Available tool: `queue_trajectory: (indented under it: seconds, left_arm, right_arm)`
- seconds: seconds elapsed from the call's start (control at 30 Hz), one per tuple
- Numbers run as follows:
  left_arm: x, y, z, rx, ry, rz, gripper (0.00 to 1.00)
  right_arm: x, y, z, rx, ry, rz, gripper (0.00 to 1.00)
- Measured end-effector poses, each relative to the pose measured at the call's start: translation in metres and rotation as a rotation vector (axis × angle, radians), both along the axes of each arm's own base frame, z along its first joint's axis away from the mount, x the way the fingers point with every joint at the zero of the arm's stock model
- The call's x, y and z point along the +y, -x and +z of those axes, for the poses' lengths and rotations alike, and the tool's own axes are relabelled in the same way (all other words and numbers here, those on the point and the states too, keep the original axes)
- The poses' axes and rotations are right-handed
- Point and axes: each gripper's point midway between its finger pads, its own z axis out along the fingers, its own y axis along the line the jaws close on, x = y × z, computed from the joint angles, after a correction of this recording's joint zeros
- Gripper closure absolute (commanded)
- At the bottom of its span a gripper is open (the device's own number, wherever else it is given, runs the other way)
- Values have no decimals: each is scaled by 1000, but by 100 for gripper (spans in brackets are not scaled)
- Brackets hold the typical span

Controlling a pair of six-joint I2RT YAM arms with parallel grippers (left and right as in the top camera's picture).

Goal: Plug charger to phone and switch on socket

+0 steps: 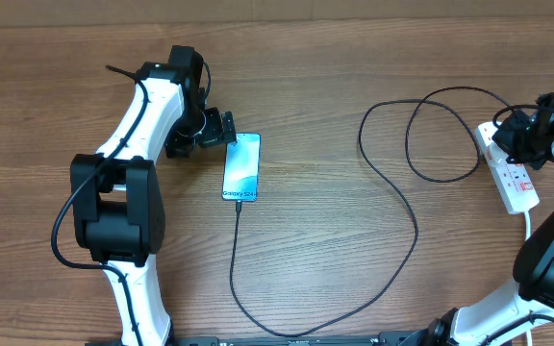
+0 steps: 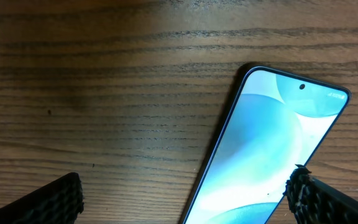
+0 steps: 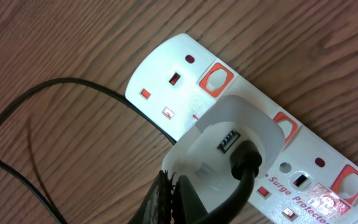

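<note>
One black charger [image 1: 407, 207] loops from the near edge of the table [image 1: 335, 58] to the near, text-bearing end of the phone [image 1: 241, 167], lying flat left of centre, long axis near-to-far, bare wood around it. The left gripper [image 1: 227, 129] stands wide apart at its far corner; the right gripper [image 1: 510, 135], fingers together, is over the white socket [image 1: 517, 183] by the right edge.

On the bench [image 1: 354, 58], toward the left: phone [image 1: 241, 167], lying flat. Just beside its far end, left claw [image 1: 221, 130]. At the far right edge: socket [image 1: 516, 178], right claw [image 1: 519, 135] over its far end. Plugged into the socket, an adapter [image 3: 260, 127], charger [image 1: 416, 235] entering its face. From there, looped on the bench left of the socket, then sweeping toward the near edge and back up to the phone's near end.
</note>
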Motion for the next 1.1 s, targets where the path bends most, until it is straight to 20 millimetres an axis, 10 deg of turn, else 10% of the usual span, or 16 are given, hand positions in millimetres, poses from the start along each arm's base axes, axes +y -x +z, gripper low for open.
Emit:
queue_trajectory:
  seconds: [1.1]
  left_arm:
    - [0,0,0,0,0,0,0]
  right_arm:
    - [-11,15,-17,63,66,-35,96]
